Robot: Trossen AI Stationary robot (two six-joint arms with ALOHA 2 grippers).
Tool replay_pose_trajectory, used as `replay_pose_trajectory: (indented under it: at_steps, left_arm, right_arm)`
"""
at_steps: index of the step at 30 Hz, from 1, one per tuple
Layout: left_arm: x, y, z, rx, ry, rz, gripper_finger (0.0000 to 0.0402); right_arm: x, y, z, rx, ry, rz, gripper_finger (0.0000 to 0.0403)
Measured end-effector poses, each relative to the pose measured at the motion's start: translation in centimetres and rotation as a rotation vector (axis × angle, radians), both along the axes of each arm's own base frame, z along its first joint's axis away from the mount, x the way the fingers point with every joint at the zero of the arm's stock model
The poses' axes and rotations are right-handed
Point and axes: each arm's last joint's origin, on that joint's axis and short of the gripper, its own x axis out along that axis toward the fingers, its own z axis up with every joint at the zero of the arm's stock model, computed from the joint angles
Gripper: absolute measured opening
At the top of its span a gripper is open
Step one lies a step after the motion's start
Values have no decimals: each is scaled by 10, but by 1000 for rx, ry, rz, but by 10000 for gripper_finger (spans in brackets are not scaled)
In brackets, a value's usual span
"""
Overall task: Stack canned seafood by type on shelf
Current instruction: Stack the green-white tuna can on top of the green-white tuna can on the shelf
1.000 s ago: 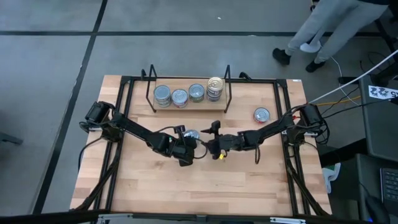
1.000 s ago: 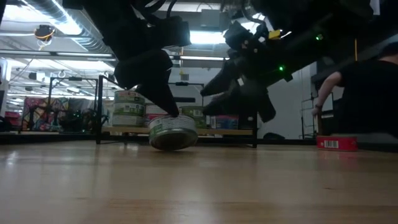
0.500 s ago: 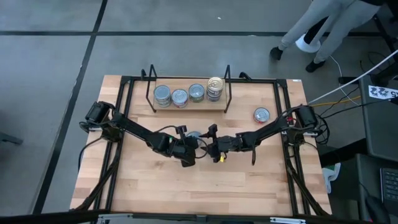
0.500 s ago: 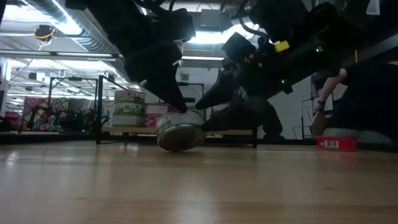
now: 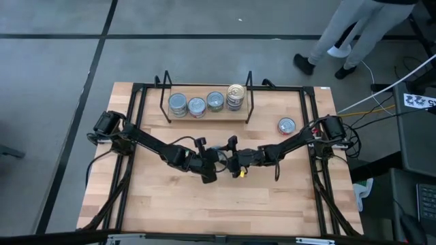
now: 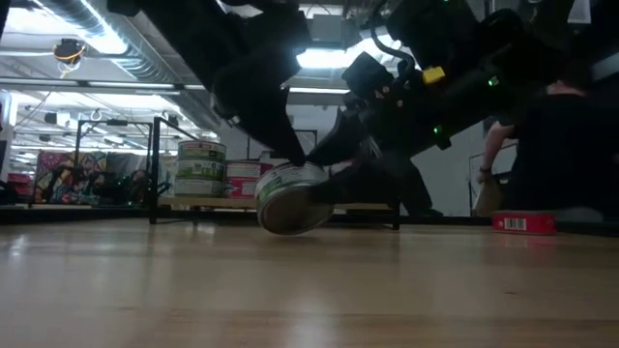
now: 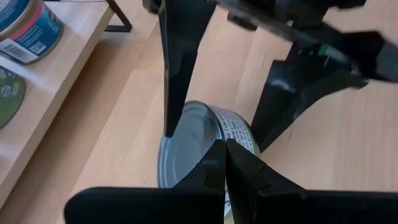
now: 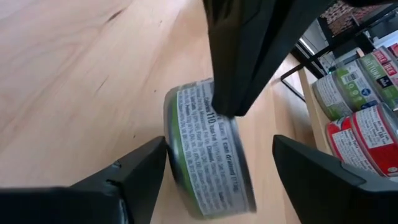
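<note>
Tipping green tin (image 6: 292, 198) onto its edge with clenched left gripper (image 7: 222, 163), presenting its sides to spread right gripper (image 8: 217, 165).

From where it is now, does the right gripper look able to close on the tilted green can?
Probably yes. The right gripper stands open with the green can between its fingers; only the shut left gripper, pressing on that can, crowds it.
</note>
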Motion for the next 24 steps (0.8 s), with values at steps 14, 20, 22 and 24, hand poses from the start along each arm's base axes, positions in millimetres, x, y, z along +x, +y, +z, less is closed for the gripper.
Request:
replay_pose_trajectory:
  at_steps: [14,20,22,24]
  left_arm:
    - [1,-1,1,-11,-11,-15,0]
    - [1,-1,1,-1,-1,-36,33]
    - [1,-1,1,-2,4,-43,62]
    - [1,-1,1,1,8,-50,95]
  right_arm:
    - [0,0,-7,-6,26,7,131]
    - [0,0,-6,-5,25,6,131]
    - [0,0,-6,-4,26,3,134]
    - [0,0,-6,-1,24,-2,144]
